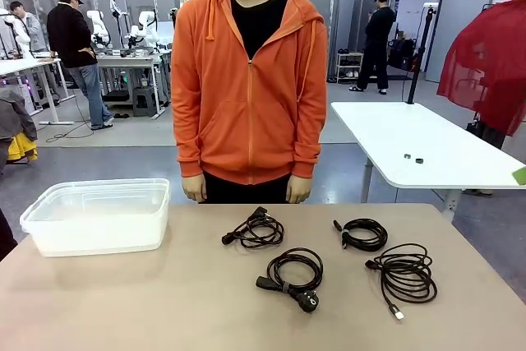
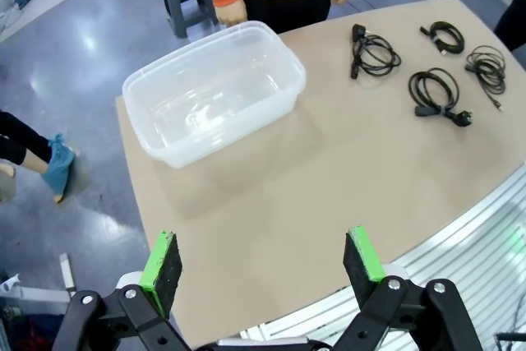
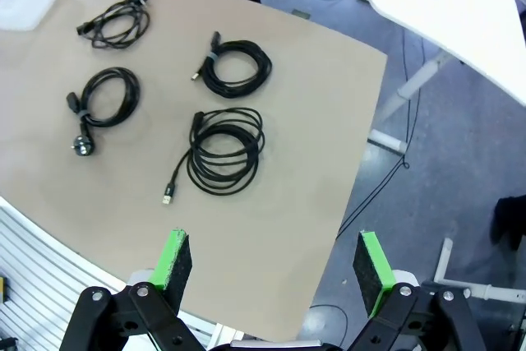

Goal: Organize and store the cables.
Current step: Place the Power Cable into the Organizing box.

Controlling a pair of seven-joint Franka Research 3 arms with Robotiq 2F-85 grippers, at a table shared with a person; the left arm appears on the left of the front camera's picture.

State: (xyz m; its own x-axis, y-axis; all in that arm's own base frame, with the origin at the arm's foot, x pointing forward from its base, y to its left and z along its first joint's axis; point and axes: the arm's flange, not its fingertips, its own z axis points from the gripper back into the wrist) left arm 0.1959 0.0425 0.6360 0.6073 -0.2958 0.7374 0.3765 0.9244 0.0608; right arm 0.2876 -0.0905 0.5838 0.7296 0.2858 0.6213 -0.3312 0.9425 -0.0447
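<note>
- My left gripper [image 2: 261, 240] and right gripper [image 3: 273, 240] hang spread, empty.
- Coiled cables [image 1: 408, 279] lie apart, easing single picks; the tub [image 1: 99, 232] waits at their nine o'clock.

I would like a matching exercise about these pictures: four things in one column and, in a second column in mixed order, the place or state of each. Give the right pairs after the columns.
Things:
1. plastic tub
2. cable with the round plug
3. cable with the silver tip
4. left end effector

Places or states:
A. near row, at the robot's right end
B. open, holding nothing
C. on the robot's left side of the table
D. near row, in the middle

Pairs: 1-C, 2-D, 3-A, 4-B
</note>
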